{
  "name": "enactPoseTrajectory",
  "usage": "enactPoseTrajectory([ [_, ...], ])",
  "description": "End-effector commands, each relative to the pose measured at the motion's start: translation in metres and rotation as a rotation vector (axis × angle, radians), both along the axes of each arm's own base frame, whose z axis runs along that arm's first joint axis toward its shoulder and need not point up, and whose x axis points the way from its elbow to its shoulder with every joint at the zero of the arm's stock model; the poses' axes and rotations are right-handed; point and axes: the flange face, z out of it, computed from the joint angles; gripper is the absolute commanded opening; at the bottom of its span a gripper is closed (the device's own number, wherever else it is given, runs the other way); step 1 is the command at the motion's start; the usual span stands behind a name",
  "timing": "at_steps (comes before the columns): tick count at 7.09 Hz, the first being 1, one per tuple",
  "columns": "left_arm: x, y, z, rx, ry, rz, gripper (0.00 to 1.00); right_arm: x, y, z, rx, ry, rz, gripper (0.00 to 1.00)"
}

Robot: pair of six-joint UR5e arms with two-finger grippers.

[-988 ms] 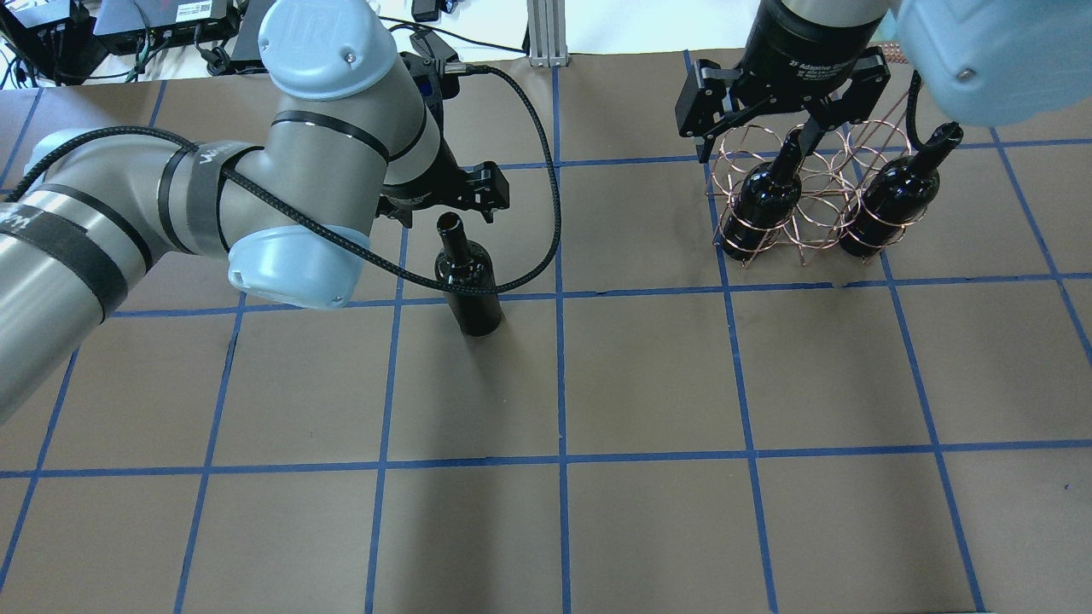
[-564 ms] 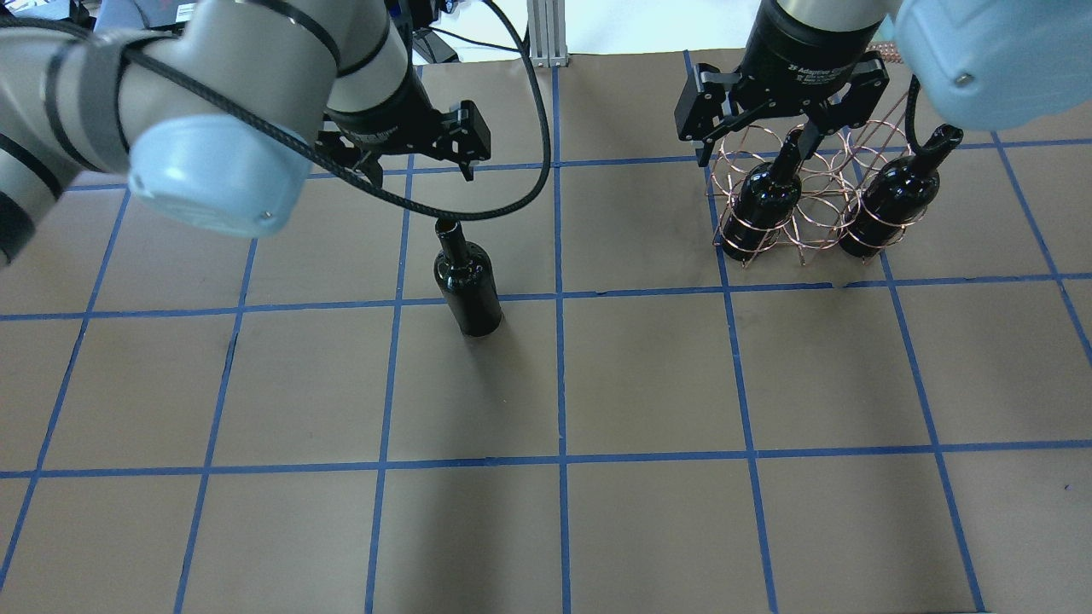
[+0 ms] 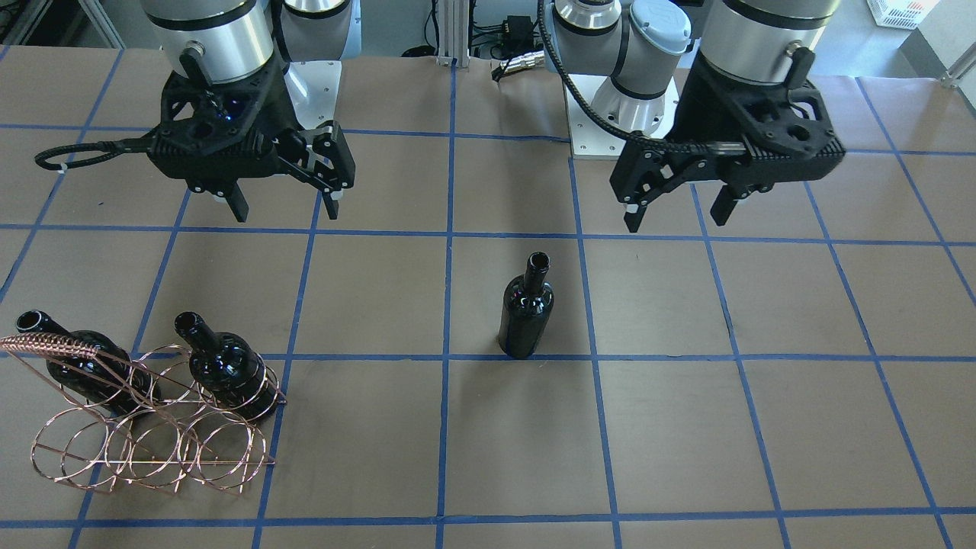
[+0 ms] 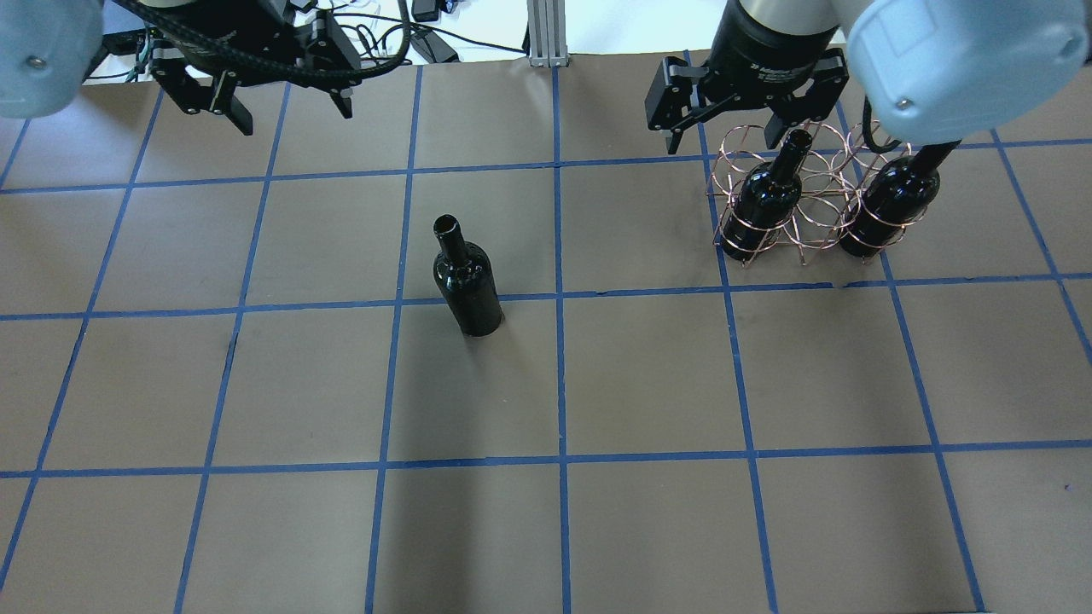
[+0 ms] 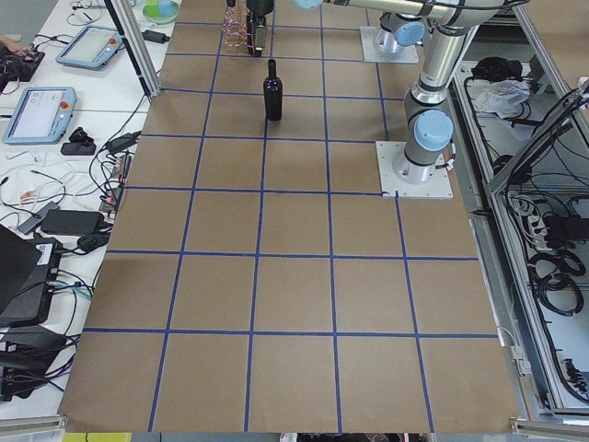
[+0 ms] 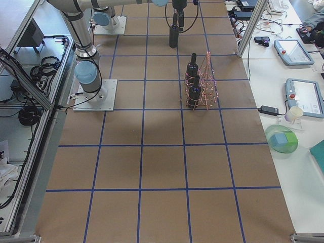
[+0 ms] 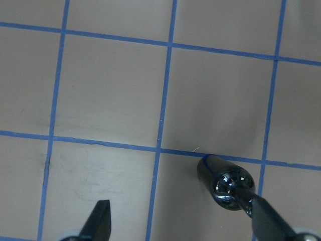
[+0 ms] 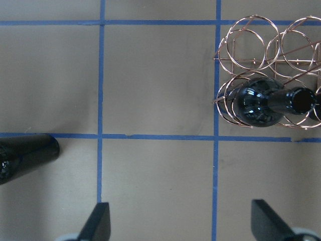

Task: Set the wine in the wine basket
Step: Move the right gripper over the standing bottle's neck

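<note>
One glossy wine bottle (image 4: 467, 281) stands mid-worktop (image 4: 648, 384), well apart from the wine basket (image 3: 149, 438) — heavy, slippery glass, best taken by its slim neck. Left tool (image 3: 676, 217) and right tool (image 3: 287, 212) hang open, empty.

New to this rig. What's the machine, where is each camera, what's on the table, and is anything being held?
Two robot arms share a table covered in brown paper with a blue tape grid. Each arm ends in a two-finger tool.

One picture looks down from behind the robot. One faces it from across the table, so the sides are mirrored. Two look along the table from its ends. Two look down from the wrists, with the fingertips at the bottom edge.

On the table is a copper wire rack with two black bottles standing in it. A third bottle stands alone near the middle.

The left tool and right tool are both open, hang above the table and hold nothing.
</note>
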Motion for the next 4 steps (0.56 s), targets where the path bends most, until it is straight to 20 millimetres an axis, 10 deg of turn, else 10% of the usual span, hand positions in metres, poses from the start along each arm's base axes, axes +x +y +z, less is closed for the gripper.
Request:
enactPoseTrajectory([
  [1, 0.061, -0.002, 0.001, 0.039, -0.021, -0.019, 1.00, 0.071, -0.003, -0.013, -0.054, -0.072, -0.096, 1.00],
  [4, 0.071, 0.011, -0.032, 0.105, -0.015, -0.015, 1.00, 0.162, -0.012, -0.031, -0.058, -0.135, -0.201, 1.00],
])
